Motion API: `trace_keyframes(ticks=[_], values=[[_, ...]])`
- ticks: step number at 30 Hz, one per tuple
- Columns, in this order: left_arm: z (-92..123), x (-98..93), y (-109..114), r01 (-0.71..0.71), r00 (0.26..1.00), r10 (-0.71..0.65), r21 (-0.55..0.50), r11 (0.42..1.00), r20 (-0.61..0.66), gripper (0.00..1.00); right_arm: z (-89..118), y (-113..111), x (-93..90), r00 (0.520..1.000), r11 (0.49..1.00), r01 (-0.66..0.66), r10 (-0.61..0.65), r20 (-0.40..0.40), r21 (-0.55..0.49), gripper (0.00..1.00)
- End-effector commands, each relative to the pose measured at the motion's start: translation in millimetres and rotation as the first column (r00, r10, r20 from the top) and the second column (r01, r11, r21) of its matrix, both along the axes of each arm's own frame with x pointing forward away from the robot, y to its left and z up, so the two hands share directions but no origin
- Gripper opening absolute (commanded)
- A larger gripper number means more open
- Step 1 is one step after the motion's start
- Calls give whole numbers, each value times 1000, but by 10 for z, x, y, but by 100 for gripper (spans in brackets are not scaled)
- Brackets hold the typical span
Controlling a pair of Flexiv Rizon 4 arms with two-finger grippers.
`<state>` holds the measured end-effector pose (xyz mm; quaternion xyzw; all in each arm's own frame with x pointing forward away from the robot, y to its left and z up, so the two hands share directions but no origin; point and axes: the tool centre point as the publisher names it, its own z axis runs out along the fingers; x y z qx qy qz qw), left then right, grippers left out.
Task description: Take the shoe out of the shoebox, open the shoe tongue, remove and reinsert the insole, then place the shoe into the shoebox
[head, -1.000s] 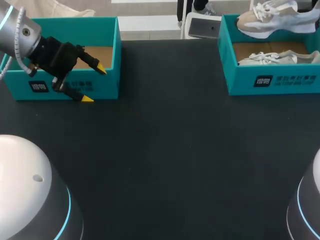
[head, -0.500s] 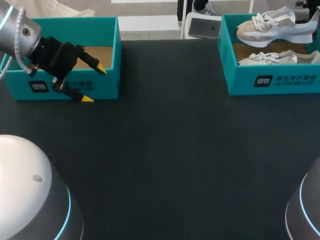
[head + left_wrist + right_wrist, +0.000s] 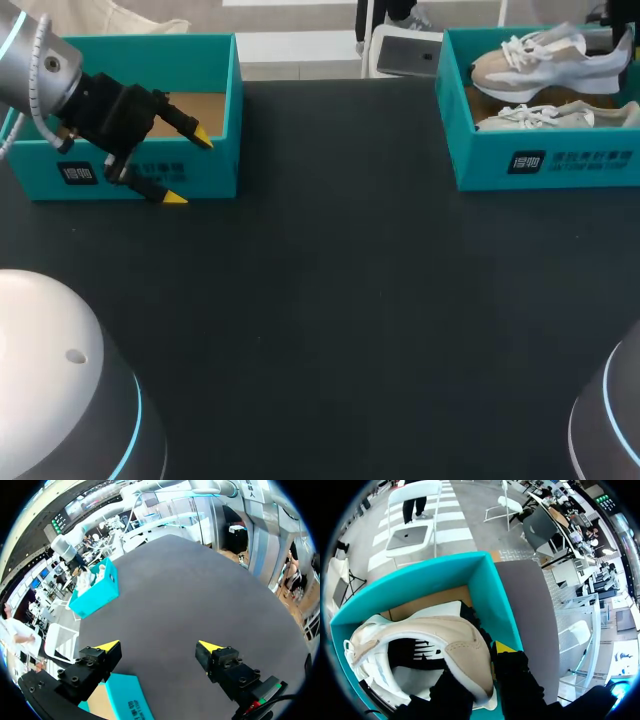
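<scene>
Fingers of the left gripper [image 3: 189, 168] stand wide apart on nothing, over the near wall of a teal box [image 3: 236, 100] at the table's [image 3: 330, 300] far left corner. At the far right corner the right gripper [image 3: 479, 672] is clamped on the heel of the shoe [image 3: 540, 62], which is tilted over a second shoe [image 3: 545, 117] lying in the shoebox [image 3: 545, 165]. Step in hand, by judgement, is putting the shoe into the shoebox; the next move calls for setting it down beside the other shoe and opening the gripper. One yellow fingertip is hidden behind the heel, and the tongue and insole cannot be made out.
</scene>
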<state>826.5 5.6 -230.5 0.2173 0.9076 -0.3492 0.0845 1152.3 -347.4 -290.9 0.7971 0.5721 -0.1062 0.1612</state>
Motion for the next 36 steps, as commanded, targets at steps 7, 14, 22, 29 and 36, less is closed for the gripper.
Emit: trace_keyframes(ticks=[7,14,22,29,36], values=[[-3,-2,-2,0,1000,0,3,1000,0,100,-247,10,137,1000,1000,-5,6,-25,16,0],[-3,-2,-2,0,1000,0,3,1000,0,100,-422,26,164,999,1000,2,-1,-39,24,0],[-3,-2,-2,0,1000,0,3,1000,0,100,-556,52,186,999,1000,-5,6,-42,12,0],[-3,-2,-2,0,1000,0,3,1000,0,100,-700,38,183,999,1000,2,-1,-51,10,0],[-3,-2,-2,0,1000,0,3,1000,0,100,-725,25,161,999,1000,15,-14,-48,15,38]])
